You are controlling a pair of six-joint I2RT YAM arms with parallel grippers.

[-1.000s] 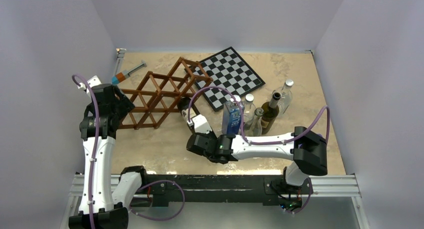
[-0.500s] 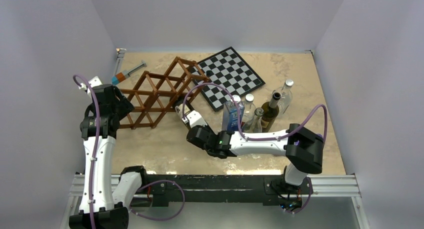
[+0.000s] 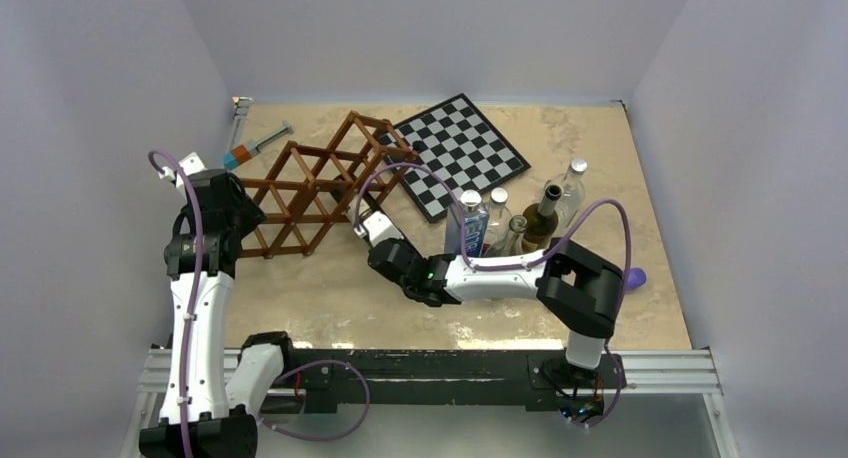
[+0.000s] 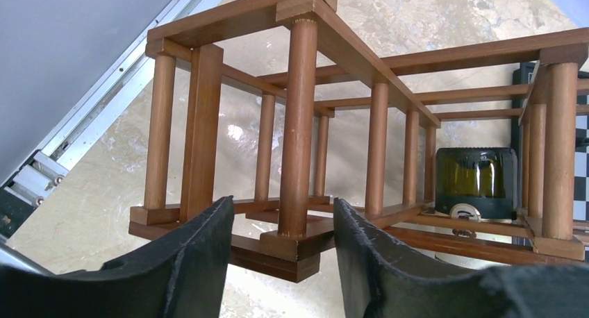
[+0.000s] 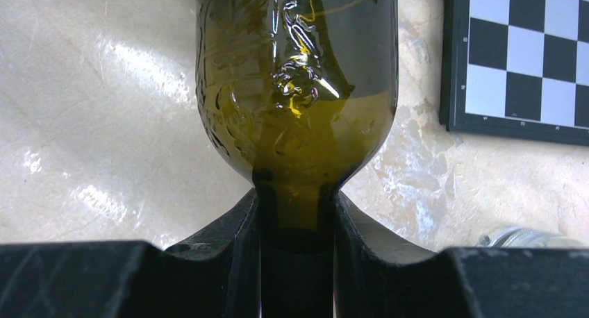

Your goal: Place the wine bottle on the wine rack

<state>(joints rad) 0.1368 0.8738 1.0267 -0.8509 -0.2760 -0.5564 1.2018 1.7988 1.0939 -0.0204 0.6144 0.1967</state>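
Note:
The reddish-brown lattice wine rack (image 3: pixel 318 183) lies at the back left of the table. My left gripper (image 3: pixel 238 210) is at its left end. In the left wrist view the jaws (image 4: pixel 281 241) stand open on either side of a corner post of the rack (image 4: pixel 300 123), with gaps showing. My right gripper (image 3: pixel 374 234) is shut on the neck of a dark green wine bottle (image 5: pixel 297 89), held low by the rack's near right side. The bottle's base (image 4: pixel 476 182) shows through the rack bars in the left wrist view.
A black-and-white checkerboard (image 3: pixel 460 153) lies to the right of the rack; its corner shows in the right wrist view (image 5: pixel 517 61). A syringe (image 3: pixel 256 143) lies at the back left. Several upright bottles (image 3: pixel 520 223) stand at centre right, one with a blue label (image 3: pixel 467 230).
My right arm has carried the green bottle forward and left, closer to the rack. The rack has shifted slightly left and away. My left gripper has stayed at the rack's end.

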